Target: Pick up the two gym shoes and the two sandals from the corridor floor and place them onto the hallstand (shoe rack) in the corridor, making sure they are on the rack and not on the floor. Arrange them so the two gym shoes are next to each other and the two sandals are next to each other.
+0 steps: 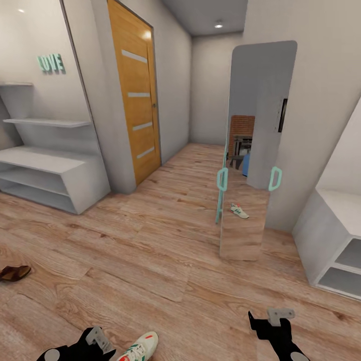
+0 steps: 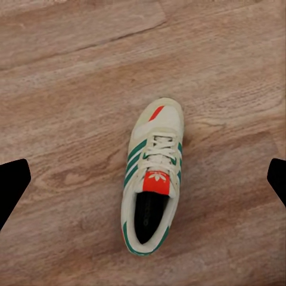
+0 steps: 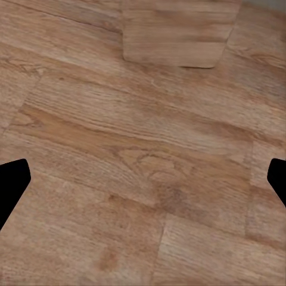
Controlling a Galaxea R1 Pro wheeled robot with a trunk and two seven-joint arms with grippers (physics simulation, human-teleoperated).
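The corridor floor (image 1: 165, 260) of light wood planks spreads across the head view, running back between white walls past a wood-framed door (image 1: 135, 95) with narrow glass strips. Against the left wall stands the hallstand (image 1: 55, 175), a pale low unit with 2 open shelf levels and staggered wall shelves above it. A similar low white unit (image 1: 331, 240) sits at the right edge. Between them a tall mirror (image 1: 253, 150) leans at the right wall, and a small reflection of a sneaker shows in its lower part. Near the bottom edge of the head view, 1 gym shoe (image 1: 140, 347) lies on the floor just beside the left gripper (image 1: 98, 338); in the left wrist view the same shoe (image 2: 152, 179) sits upright on its sole between the spread fingertips (image 2: 12, 182), touching neither. That gripper's jaws stand wide apart and hold nothing. The right gripper (image 1: 276, 318) hangs over bare planks, its fingertips (image 3: 12, 182) likewise far apart and empty. 1 dark brown sandal (image 1: 14, 273) rests on the floor at the left edge, well apart from the shoe.
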